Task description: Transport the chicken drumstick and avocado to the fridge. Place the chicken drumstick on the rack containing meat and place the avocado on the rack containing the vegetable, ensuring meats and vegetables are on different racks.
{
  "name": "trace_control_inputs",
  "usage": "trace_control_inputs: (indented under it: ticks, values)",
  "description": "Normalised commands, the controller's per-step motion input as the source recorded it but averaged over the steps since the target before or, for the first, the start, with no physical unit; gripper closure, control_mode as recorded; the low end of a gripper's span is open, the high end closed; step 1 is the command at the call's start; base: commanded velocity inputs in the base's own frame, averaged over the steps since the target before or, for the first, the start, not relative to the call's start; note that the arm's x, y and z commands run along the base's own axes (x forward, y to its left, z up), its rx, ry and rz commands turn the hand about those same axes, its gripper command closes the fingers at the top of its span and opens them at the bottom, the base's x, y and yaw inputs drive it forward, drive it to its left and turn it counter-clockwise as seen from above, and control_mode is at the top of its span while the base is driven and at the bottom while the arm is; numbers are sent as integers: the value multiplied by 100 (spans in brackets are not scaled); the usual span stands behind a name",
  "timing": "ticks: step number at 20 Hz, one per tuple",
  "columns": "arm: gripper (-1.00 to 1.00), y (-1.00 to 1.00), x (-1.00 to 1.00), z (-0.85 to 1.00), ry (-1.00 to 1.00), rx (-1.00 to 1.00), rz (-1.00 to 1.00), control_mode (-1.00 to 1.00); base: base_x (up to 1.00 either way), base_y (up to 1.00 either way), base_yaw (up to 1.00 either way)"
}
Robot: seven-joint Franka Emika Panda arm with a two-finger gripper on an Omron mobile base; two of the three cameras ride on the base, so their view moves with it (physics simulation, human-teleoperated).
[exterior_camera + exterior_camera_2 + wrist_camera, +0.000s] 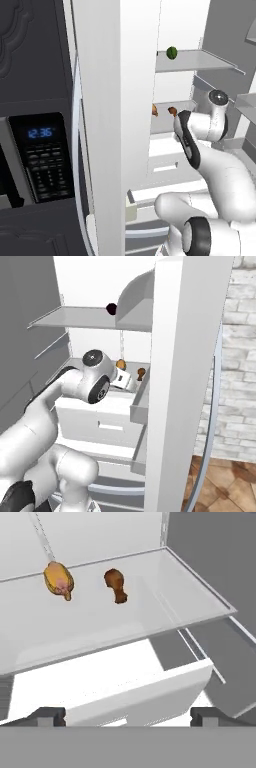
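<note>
A pale brick wall [240, 351] with light mortar lines rises along the right edge of the right base view. Below it lies a floor of warm brown tiles [220, 486] with mottled tones. In the left base view, dark grey cabinet panelling [30, 50] with a curved moulding fills the upper left corner. The light is flat and even, without hard shadows.

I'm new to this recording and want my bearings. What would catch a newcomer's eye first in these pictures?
The dark-brown chicken drumstick and the orange-brown lump of cooked meat lie apart on the same pale-grey lower fridge shelf, above a white drawer. The open hand hovers in front of them, holding nothing. On the upper shelf sits the small dark green avocado.
</note>
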Motion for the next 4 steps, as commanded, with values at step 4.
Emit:
trace_control_inputs:
  ticks: [4]
  values:
    - [-100, 2, -74, 68, 15, 16, 0, -100, 0, 0, 0]
